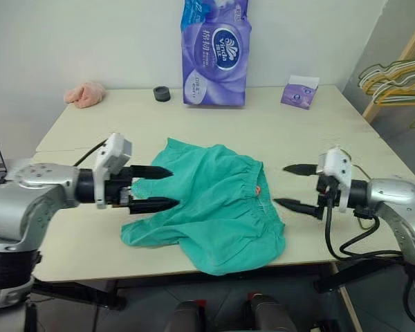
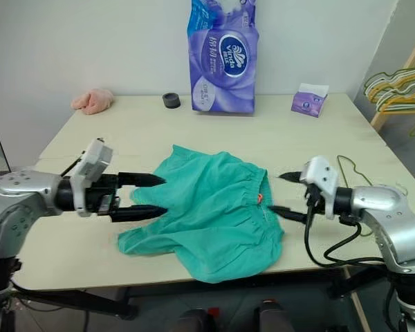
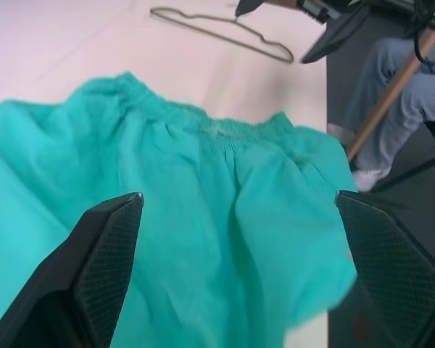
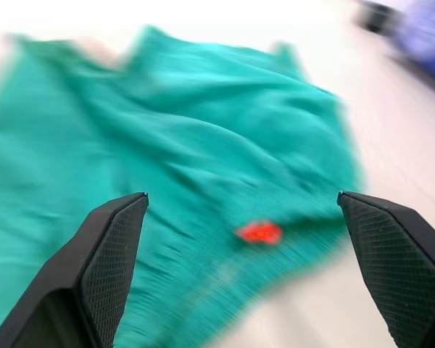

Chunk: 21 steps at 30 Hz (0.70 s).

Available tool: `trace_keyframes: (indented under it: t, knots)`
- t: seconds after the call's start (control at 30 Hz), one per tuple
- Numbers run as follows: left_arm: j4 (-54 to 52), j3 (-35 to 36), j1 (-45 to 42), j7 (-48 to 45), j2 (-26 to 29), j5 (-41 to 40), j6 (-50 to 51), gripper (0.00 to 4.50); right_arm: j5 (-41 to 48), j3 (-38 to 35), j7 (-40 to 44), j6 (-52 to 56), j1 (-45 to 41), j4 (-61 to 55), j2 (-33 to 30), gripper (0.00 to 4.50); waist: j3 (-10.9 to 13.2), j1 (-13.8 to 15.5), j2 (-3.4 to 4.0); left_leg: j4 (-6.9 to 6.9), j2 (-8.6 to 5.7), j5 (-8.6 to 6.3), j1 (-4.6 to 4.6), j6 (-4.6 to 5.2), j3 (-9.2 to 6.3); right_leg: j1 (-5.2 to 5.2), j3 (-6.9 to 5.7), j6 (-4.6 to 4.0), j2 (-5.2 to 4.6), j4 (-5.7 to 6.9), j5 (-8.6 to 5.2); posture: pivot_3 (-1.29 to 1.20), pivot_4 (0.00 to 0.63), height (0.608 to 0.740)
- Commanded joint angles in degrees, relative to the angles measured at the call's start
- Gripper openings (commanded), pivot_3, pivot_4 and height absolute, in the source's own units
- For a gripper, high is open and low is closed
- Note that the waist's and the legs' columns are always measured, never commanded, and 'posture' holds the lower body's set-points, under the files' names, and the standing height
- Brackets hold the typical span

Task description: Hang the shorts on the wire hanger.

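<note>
Shorts [image 1: 214, 207] lie on cream table [image 1: 311, 138] by white wall [image 1: 90, 41].

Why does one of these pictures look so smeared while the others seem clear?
In the right wrist view the shorts and their orange tag are streaked, as with motion blur, while the black fingers stay crisp. In the left wrist view the cloth is only slightly soft and the wire hanger reads clearly. Both eye views are sharp and evenly lit.

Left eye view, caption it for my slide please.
Both open tools, left tool and right tool, flank the teal shorts lying crumpled on the table.
</note>
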Motion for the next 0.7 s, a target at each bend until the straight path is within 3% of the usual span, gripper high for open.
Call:
trace_keyframes:
  t: [0.03,0.27,0.63,0.7]
  knots:
    - [0.0,-3.9,-5.3,3.2,-4.9,2.3,-2.7,4.47,-4.3,-6.9,-12.9,0.7,1.3,6.3,2.8,4.46,0.0,-0.1,-0.07,-0.04,0.00,0.00,0.02,0.00,0.01,0.01,0.01,-0.01,0.02,-0.02,0.00,-0.15,0.105,0.740]
    - [3.9,-13.5,-11.3,-0.8,-8.6,9.7,-11.2,4.47,-10.2,-10.6,-29.8,5.7,-6.0,25.5,4.9,4.46,0.1,-2.1,0.09,-0.17,0.01,0.01,0.07,-0.01,0.09,-0.02,0.09,-0.04,0.09,-0.02,0.01,-0.18,0.110,0.740]
    - [8.3,-15.4,-17.1,-4.3,-12.6,11.4,-14.6,4.47,-14.3,-1.9,-24.6,4.9,-22.1,58.0,3.2,4.46,0.1,-5.5,0.13,-0.32,0.07,0.00,0.02,0.03,0.19,0.01,0.22,0.05,0.41,-0.40,0.06,-0.17,0.112,0.740]
    - [8.6,-15.4,-17.3,-4.4,-12.7,11.9,-15.1,4.50,-14.5,-1.9,-24.9,5.2,-24.5,63.3,3.3,4.08,0.1,-5.8,0.11,-0.29,0.07,0.00,0.03,0.03,0.20,0.08,0.23,0.13,0.39,-0.47,0.11,-0.16,0.113,0.740]
